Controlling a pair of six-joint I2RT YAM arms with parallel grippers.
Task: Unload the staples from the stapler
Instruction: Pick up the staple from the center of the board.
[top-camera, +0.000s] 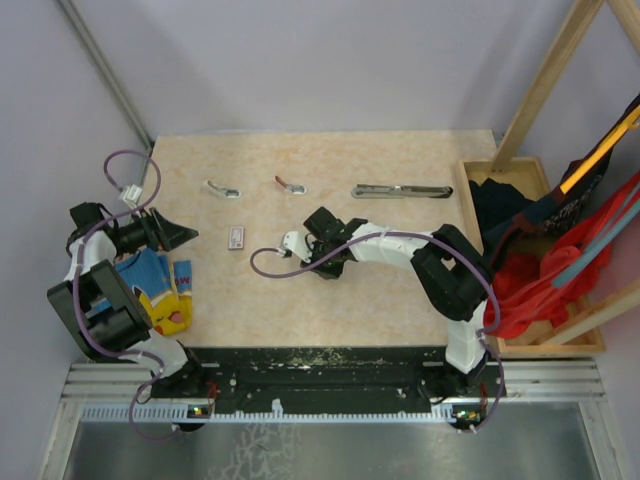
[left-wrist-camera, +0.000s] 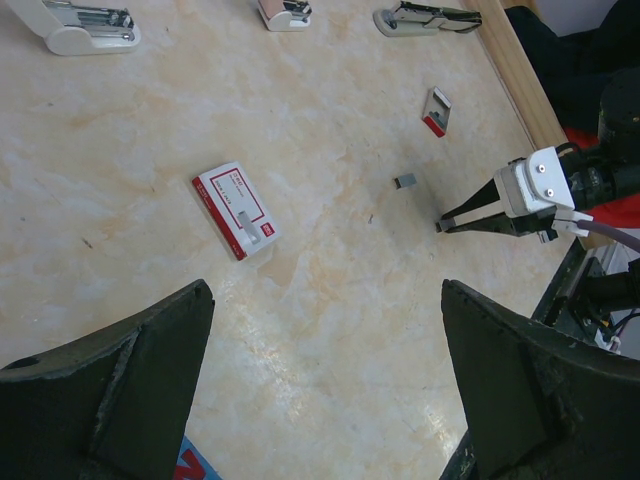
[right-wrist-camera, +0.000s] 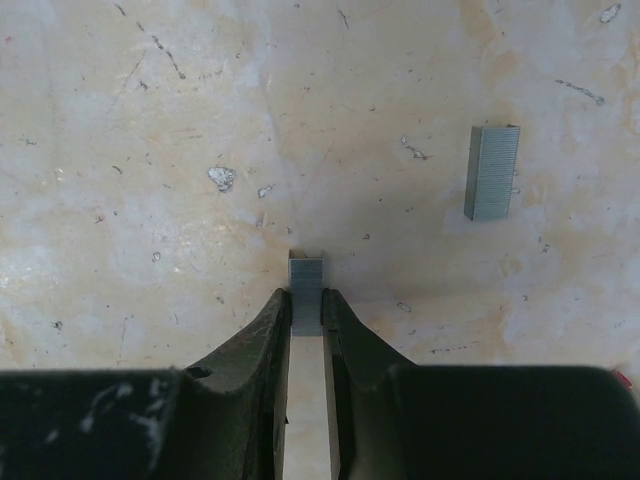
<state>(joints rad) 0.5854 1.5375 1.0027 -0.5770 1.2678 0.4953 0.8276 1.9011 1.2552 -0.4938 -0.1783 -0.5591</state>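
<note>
The stapler (top-camera: 400, 190) lies lengthwise at the back right of the table, also visible in the left wrist view (left-wrist-camera: 425, 17). My right gripper (right-wrist-camera: 306, 298) is down at the tabletop near the middle (top-camera: 284, 243). Its jaws press both sides of a short grey strip of staples (right-wrist-camera: 306, 272), whose far end sticks out past the tips. A second strip of staples (right-wrist-camera: 492, 172) lies loose to the right, and the left wrist view shows it just beyond the right fingertips (left-wrist-camera: 405, 181). My left gripper (left-wrist-camera: 330, 380) hovers open over bare table at the left (top-camera: 185, 237), holding nothing.
A white-and-red box (top-camera: 236, 236) lies left of centre. Two small clip-like items (top-camera: 222, 189) (top-camera: 291, 185) sit toward the back. A wooden tray (top-camera: 470, 215) with dark and red cloth borders the table's right side. A colourful cloth (top-camera: 160, 290) lies under the left arm.
</note>
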